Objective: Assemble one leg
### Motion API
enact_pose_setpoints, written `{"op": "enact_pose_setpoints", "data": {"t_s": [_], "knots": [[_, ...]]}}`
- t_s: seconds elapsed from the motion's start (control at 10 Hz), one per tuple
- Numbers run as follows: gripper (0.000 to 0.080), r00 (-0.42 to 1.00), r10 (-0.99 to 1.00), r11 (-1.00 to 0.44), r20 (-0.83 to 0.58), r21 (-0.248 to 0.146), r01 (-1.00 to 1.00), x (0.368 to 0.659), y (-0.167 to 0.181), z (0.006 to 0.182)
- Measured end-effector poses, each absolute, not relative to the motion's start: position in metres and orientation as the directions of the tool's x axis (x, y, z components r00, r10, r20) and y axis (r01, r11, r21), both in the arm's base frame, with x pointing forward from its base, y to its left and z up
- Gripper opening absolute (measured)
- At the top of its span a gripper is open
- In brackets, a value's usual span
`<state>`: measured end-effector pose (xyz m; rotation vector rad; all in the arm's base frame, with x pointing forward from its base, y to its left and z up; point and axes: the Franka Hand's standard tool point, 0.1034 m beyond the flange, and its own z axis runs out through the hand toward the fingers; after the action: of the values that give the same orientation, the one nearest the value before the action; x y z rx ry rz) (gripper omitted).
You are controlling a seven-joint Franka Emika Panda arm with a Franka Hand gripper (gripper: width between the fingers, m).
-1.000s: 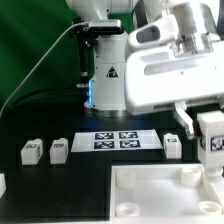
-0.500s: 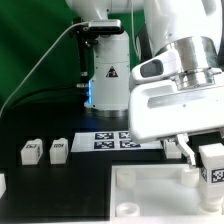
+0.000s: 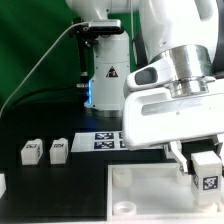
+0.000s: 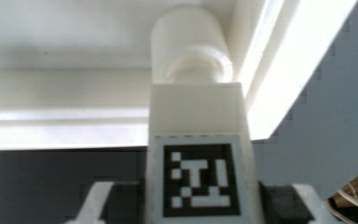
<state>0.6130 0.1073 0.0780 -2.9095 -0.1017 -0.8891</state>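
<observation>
Leg (image 3: pixel 207 172) held at lower right of the exterior frame.
Pincer (image 3: pixel 203 158) grasps the leg, tag facing the camera, near the white top's (image 3: pixel 140 186) right edge.

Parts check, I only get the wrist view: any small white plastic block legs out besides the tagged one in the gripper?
Observer: Two clearly, on the black table at the exterior view's left: outer spare leg, inner spare leg.
Operator: Held one versus the top?
Observer: The gripper has the tagged leg at the near side of the large white square tray-like top, toward the exterior view's right; contact unclear.
Operator: Marker board?
Observer: The thin flat white marker board is partly hidden behind the arm.
</observation>
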Motion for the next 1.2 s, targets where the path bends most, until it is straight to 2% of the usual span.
{"op": "enact_pose_setpoints", "data": {"t_s": [0.7, 0.8, 0.9, 1.0, 1.1, 1.2], "knots": [[0.0293, 0.805, 0.011, -0.994, 0.593, -0.078, 0.071, 0.6149, 0.115, 0.0764], [0.0362, 0.805, 0.011, -0.994, 0.593, -0.078, 0.071, 0.6149, 0.115, 0.0764], [0.0362, 0.805, 0.011, -0.994, 0.593, -0.078, 0.071, 0.6149, 0.115, 0.0764], [0.0543, 0.805, 0.011, -0.994, 0.593, -0.078, 0.071, 0.6149, 0.115, 0.0764], [0.0543, 0.805, 0.011, -0.994, 0.593, -0.078, 0.071, 0.6149, 0.115, 0.0764], [0.0627, 0.805, 0.011, -0.994, 0.593, -0.078, 0.071, 0.6149, 0.115, 0.0764]]}}
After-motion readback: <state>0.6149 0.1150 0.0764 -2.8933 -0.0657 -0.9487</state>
